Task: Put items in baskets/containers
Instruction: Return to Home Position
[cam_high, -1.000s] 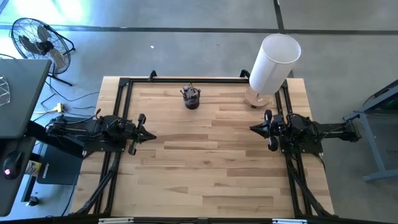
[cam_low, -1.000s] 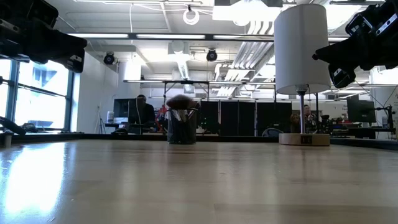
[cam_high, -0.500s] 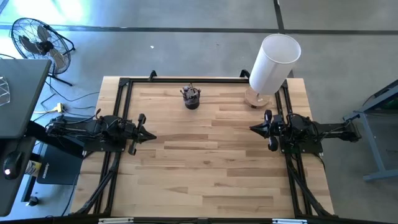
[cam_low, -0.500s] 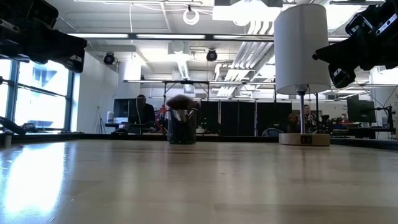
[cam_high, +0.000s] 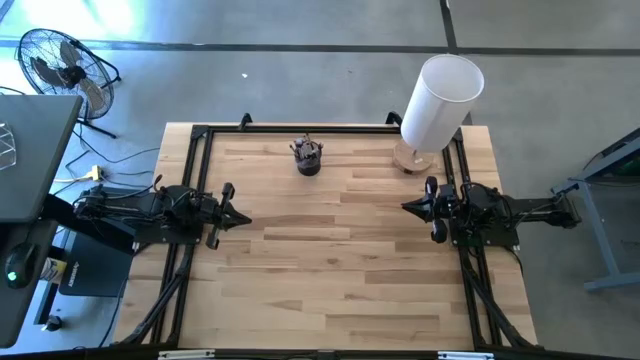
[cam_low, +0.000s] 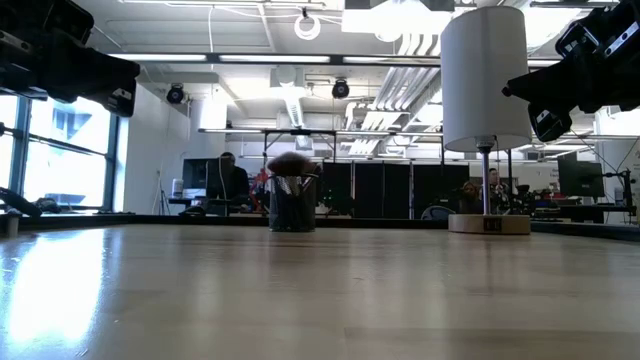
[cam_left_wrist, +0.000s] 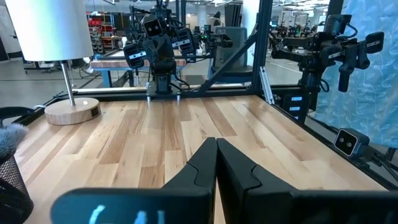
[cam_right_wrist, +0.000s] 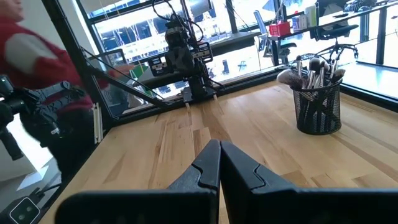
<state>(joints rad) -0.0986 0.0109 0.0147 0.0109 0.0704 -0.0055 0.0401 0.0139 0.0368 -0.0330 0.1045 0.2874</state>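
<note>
Black wire-mesh cylindrical cup (cam_high: 308, 162) standing upright near the far edge of the pale wooden table (cam_high: 330, 270). It sits toward the left arm's side of the tall white cylindrical lamp shade on a round wooden base (cam_high: 441, 95), and well apart from it. The thin dark-handled makeup brushes (cam_right_wrist: 311, 67) stand in the cup with handles down and bristle heads up; every brush that can be seen is inside it.

The left gripper (cam_high: 243, 219) sits at the table's left side and the right gripper (cam_high: 408, 207) at its right side, both well apart from the cup. In each wrist view the two dark fingers meet tip to tip, with nothing between them. By this layout the filling appears complete and both arms parked.

Handling, as judged:
- **Brushes:** light, with stiff, slender handles that are probably smooth and apt to roll or slip. The soft heads deform and should not be pinched. The safest hold is across the handle near its middle.
- **Cup:** the mesh cup looks light and top-heavy when full, so a sideways nudge could tip it. Grasp it across the wall, low down.
</note>
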